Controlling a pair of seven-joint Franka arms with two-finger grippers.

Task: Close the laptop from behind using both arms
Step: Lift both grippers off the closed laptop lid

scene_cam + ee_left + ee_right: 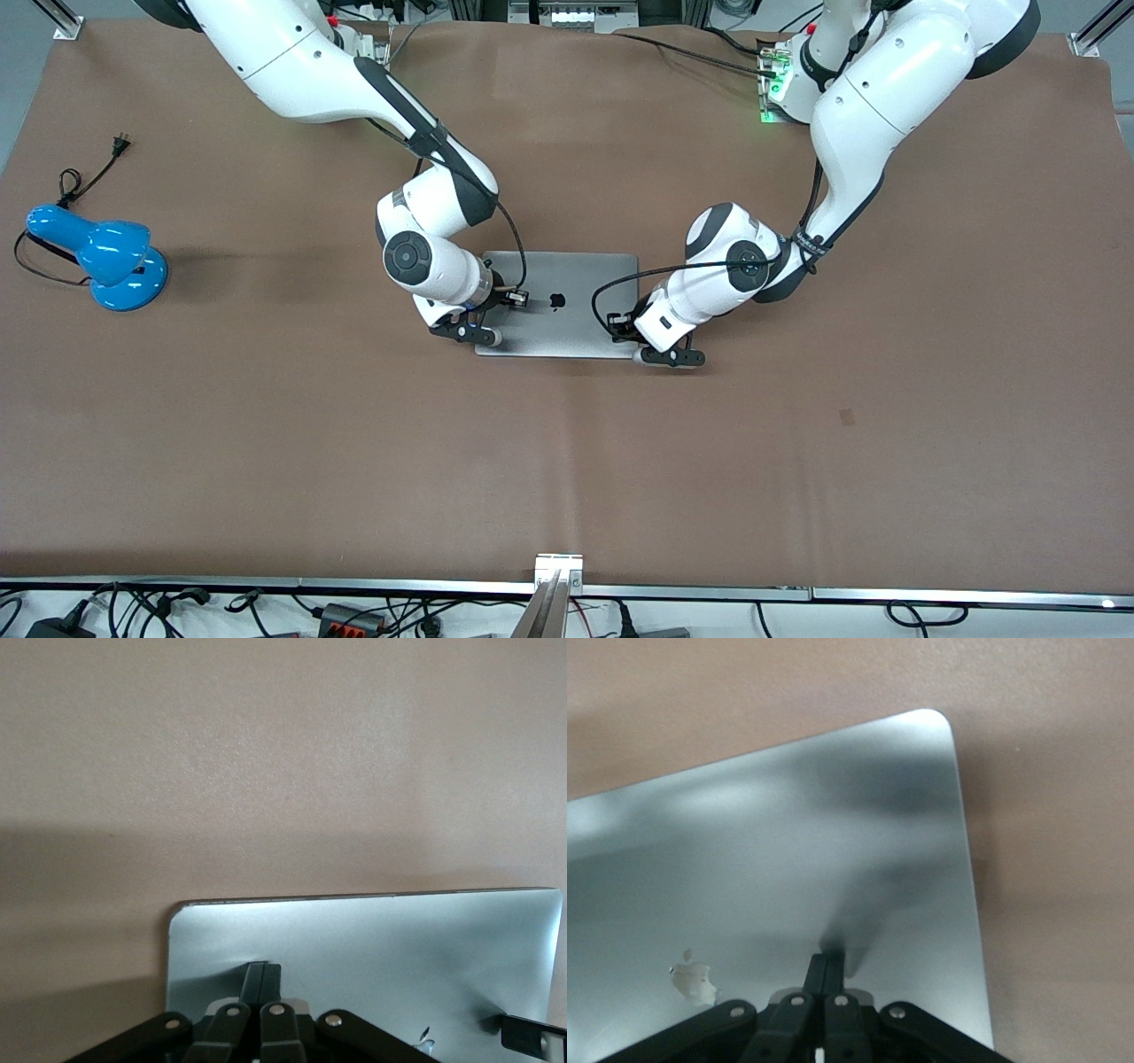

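Note:
The silver-grey laptop (567,310) lies on the brown table with its lid down flat and the apple logo (557,300) facing up. My right gripper (467,332) is shut, and its fingertips (829,964) press on the lid near the edge toward the right arm's end. My left gripper (671,355) is shut, and its fingertips (264,972) rest on the lid near the corner toward the left arm's end. The lid also shows in the left wrist view (381,943) and the right wrist view (788,859). The keys and screen are hidden.
A blue desk lamp (108,258) with a black cord and plug (120,142) lies toward the right arm's end of the table. A brown mat (567,461) covers the table. A metal rail (556,594) stands at the table's near edge.

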